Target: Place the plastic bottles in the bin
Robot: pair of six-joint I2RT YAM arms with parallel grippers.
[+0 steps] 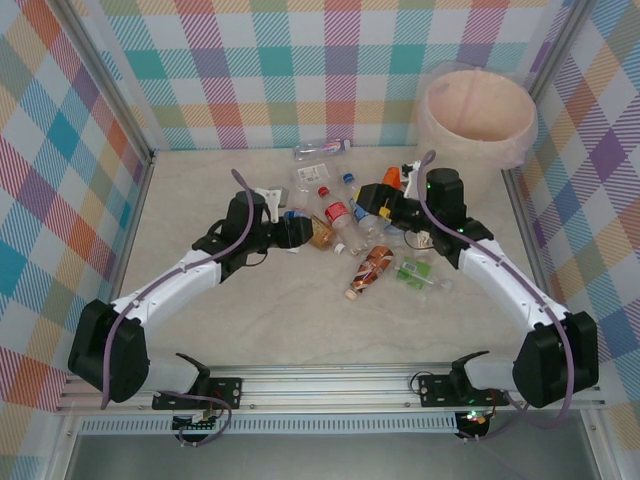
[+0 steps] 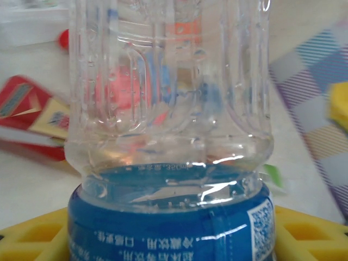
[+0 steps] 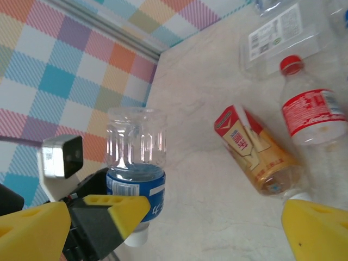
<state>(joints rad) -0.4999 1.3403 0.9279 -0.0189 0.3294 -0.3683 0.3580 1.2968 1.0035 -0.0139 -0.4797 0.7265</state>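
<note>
The bin (image 1: 475, 95), a large round cream bucket with a pinkish lining, stands upright in the far right corner of the table (image 1: 250, 320). The bottles lie in a loose cluster around the table's middle. A clear bottle with a blue label (image 3: 136, 147) and a white cap is clamped at its label by the left gripper (image 3: 135, 204). Near it lies a bottle with a red-and-yellow label (image 3: 255, 155), and beside that a red-capped bottle (image 3: 312, 117) with a red label. A brown bottle (image 1: 371, 268) with a white cap lies closest to the near edge, and a green-labelled bottle (image 1: 420, 272) is just beside it. A clear crushed bottle (image 1: 321, 150) lies alone at the far edge.
</note>
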